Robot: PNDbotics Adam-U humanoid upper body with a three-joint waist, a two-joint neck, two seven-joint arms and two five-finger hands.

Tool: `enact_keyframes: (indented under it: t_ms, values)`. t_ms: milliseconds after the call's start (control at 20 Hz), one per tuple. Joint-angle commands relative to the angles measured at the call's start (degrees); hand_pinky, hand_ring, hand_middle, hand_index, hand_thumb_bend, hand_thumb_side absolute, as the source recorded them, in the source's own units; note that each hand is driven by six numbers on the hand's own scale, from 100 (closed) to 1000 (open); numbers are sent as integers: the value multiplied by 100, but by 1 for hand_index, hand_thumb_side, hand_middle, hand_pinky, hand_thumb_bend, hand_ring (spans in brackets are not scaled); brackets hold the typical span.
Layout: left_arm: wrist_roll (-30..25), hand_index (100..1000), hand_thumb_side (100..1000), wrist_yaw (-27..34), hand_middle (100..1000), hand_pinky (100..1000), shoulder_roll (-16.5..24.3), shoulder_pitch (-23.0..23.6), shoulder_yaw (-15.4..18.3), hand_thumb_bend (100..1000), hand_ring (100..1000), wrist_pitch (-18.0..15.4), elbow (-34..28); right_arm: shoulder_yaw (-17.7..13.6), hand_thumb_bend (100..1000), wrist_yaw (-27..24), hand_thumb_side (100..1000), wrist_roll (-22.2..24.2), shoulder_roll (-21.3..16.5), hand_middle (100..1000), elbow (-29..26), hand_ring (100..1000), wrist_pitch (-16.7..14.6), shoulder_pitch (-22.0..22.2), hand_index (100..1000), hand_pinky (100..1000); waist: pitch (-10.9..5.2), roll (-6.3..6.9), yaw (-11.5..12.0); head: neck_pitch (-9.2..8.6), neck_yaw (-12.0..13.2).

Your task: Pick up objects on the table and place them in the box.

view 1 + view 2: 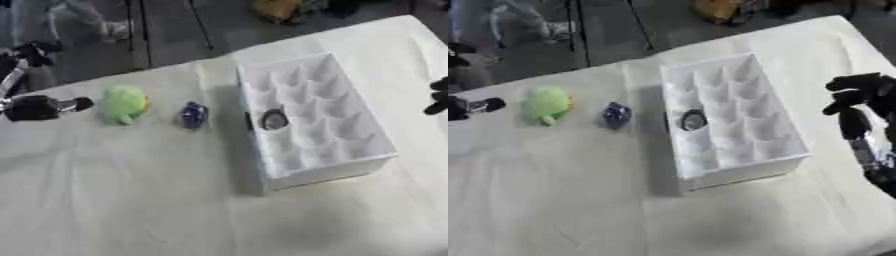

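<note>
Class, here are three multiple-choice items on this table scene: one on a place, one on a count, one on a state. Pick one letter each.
1. Where is the blue object?
A. In the box
B. On the cloth, between the green toy and the box
C. In a hand

2. How many objects lie in the box?
A. None
B. One
C. Three

3. The right hand is:
A. Holding the green toy
B. Holding nothing
C. Inside the box

Answers:
B, blue object sits between green toy and box.
B, only one dark round object.
B, right hand hangs beside the box.
</note>
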Motion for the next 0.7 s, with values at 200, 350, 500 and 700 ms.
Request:
enact_keyframes:
  t_ms: [200,350,500,700]
  values:
    - [-409,910,588,-1227,838,816,176,-601,-118,981,807,-386,806,37,280,-72,743,76,-191,706,-140,576,-15,-102,816,752,-244,38,-93,54,96]
    - [-558,909,594,-1744,840,815,-16,-872,-102,989,809,-421,1243,79,280,-90,742,123,-195,706,-140,576,-26,-135,816,752,-241,69,-222,45,152]
    - [-458,904,595,-2060,836,809,-134,-1007,-42,1000,809,-422,1530,104,281,-100,741,159,-201,706,-140,575,-34,-162,816,752,-230,100,-304,44,188]
    - [-265,903,603,-2332,836,814,-261,-1093,17,1000,807,-393,1958,128,279,-114,741,193,-199,705,-140,575,-41,-201,816,752,-211,139,-390,24,216]
